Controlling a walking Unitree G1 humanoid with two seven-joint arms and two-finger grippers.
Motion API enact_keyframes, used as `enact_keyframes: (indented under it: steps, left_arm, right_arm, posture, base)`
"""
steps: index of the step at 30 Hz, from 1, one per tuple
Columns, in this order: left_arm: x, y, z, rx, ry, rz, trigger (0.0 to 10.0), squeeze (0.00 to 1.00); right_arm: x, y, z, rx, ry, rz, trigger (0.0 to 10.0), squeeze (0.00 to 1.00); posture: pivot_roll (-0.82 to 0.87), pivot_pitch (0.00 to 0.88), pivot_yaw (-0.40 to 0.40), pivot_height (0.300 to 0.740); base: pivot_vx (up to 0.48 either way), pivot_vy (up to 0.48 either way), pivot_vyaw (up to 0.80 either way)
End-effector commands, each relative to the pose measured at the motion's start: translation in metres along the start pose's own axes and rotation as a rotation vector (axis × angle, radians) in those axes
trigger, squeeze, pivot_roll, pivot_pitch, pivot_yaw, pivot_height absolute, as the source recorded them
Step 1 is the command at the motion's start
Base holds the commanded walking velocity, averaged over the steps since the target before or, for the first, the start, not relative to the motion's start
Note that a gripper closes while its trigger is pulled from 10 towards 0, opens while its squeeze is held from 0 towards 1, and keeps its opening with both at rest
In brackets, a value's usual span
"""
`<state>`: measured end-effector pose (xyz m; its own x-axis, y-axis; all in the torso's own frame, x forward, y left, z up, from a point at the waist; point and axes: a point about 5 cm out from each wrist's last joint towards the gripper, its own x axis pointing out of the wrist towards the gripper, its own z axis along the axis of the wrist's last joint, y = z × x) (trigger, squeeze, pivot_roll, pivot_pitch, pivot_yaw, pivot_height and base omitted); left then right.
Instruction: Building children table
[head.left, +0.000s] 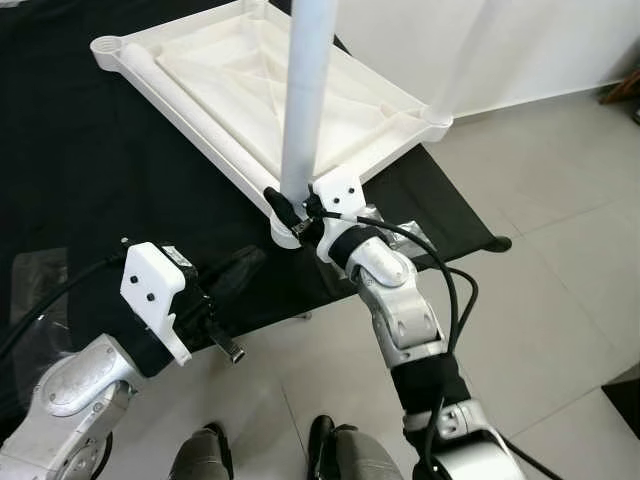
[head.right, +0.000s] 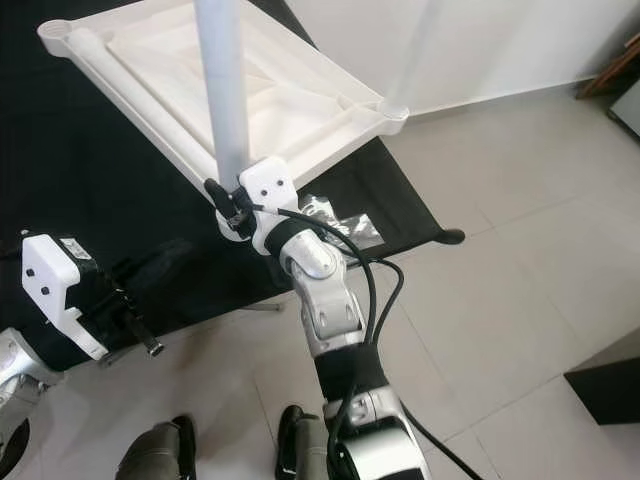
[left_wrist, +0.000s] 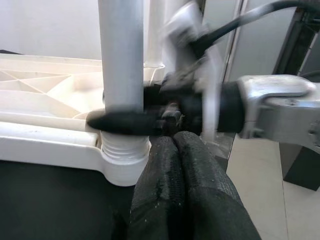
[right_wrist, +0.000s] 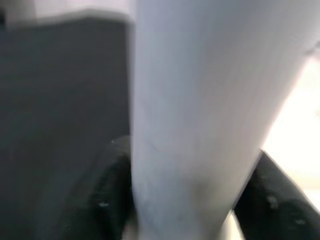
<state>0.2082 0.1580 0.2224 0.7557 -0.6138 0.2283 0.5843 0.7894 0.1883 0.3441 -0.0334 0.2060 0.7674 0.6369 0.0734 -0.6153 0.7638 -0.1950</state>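
A white plastic table top (head.left: 350, 95) lies upside down on a black cloth (head.left: 70, 170). A white tubular leg (head.left: 305, 90) stands upright in the near corner socket (left_wrist: 122, 160). My right gripper (head.left: 288, 210) is shut on this leg just above the socket; in the right wrist view its black fingers (right_wrist: 107, 200) press both sides of the tube. A second leg (head.left: 190, 100) lies flat inside the table top along its left rim. My left gripper (left_wrist: 172, 145) is low at the left, pointing at the socket, fingers shut together on nothing.
The black cloth's edge (head.left: 440, 215) runs along the pale tiled floor (head.left: 560, 280) on the right. Clear plastic bags (head.right: 340, 225) lie on the cloth (head.left: 35, 290) and beside my right wrist. A dark box (head.right: 610, 390) stands at the lower right. Two feet (head.left: 270, 450) show at the bottom.
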Motion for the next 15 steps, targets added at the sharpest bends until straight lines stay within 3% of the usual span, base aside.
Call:
enact_keyframes:
  steps: [1,3,4,6,7,9,15]
  left_arm:
    - [-0.001,-0.001,-0.004,-0.008,0.027,-0.012,10.0,0.00]
    - [-0.001,-0.001,-0.004,-0.010,0.026,-0.015,10.0,0.00]
    - [0.000,-0.002,-0.005,-0.011,0.027,-0.019,10.0,0.00]
    - [0.001,-0.002,-0.005,-0.009,0.030,-0.022,10.0,0.00]
    - [0.001,-0.002,-0.005,-0.009,0.030,-0.022,10.0,0.00]
    - [0.001,-0.003,-0.004,-0.008,0.029,-0.022,10.0,0.00]
    - [0.001,-0.003,-0.003,-0.005,0.027,-0.018,10.0,0.00]
  right_arm:
    - [-0.002,-0.002,-0.012,0.039,0.074,0.052,10.0,1.00]
    - [-0.001,-0.003,-0.005,0.034,0.056,0.086,10.0,1.00]
    - [0.003,-0.010,0.010,0.003,-0.007,0.194,10.0,1.00]
    - [0.006,-0.022,0.033,-0.089,-0.080,0.374,10.0,0.00]
    - [0.006,-0.022,0.033,-0.089,-0.080,0.374,10.0,0.00]
    - [0.005,-0.031,0.043,-0.139,-0.097,0.505,10.0,0.00]
    - [0.006,-0.040,0.050,-0.202,-0.072,0.648,10.0,0.00]
  posture:
    - [0.13,0.284,-0.139,0.740]
    - [0.13,0.284,-0.139,0.740]
    - [0.13,0.286,-0.138,0.740]
    - [0.13,0.288,-0.140,0.740]
    - [0.13,0.288,-0.140,0.740]
    - [0.14,0.293,-0.143,0.740]
    - [0.14,0.301,-0.149,0.740]
  base:
    - [0.000,0.000,0.00]
    - [0.000,0.000,0.00]
    - [0.000,0.000,0.00]
    - [0.000,0.000,0.00]
    - [0.000,0.000,0.00]
    - [0.000,0.000,0.00]
    - [0.000,0.000,0.00]
